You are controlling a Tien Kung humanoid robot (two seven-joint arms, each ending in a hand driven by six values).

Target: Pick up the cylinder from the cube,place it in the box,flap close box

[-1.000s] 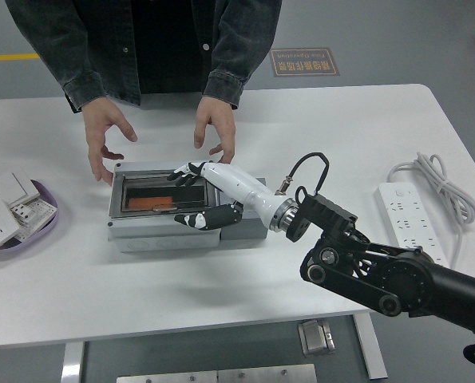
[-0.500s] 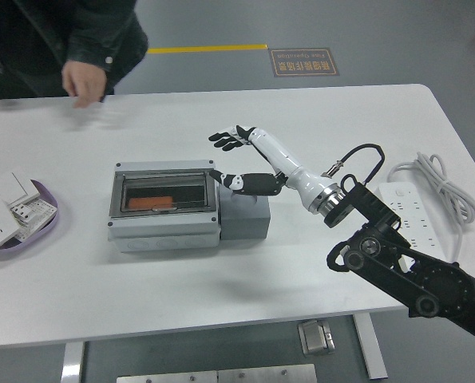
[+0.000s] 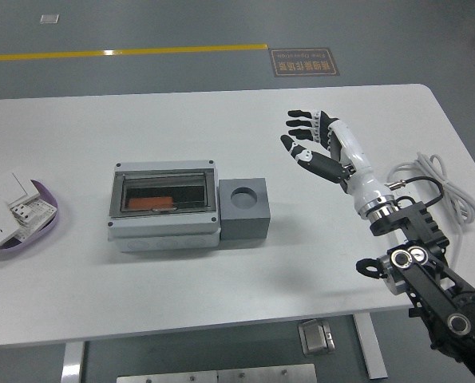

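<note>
The grey box (image 3: 164, 207) sits left of centre on the white table (image 3: 221, 279) with its clear flap shut. An orange cylinder (image 3: 152, 202) lies inside, seen through the flap. The grey cube (image 3: 246, 211) stands against the box's right side, its round socket empty. My right hand (image 3: 307, 142) is raised over the table's right part, well right of the cube, fingers spread and holding nothing. My left arm is out of view.
A purple bowl (image 3: 41, 220) with white switch parts sits at the left edge. A white power strip (image 3: 409, 212) and its coiled cable (image 3: 437, 179) lie at the right edge. A metal clamp (image 3: 317, 335) is fixed at the table's near edge.
My right hand has left the box and cube and swung right and up, fingers open. The person at the far side has walked off to the left, out of view.
</note>
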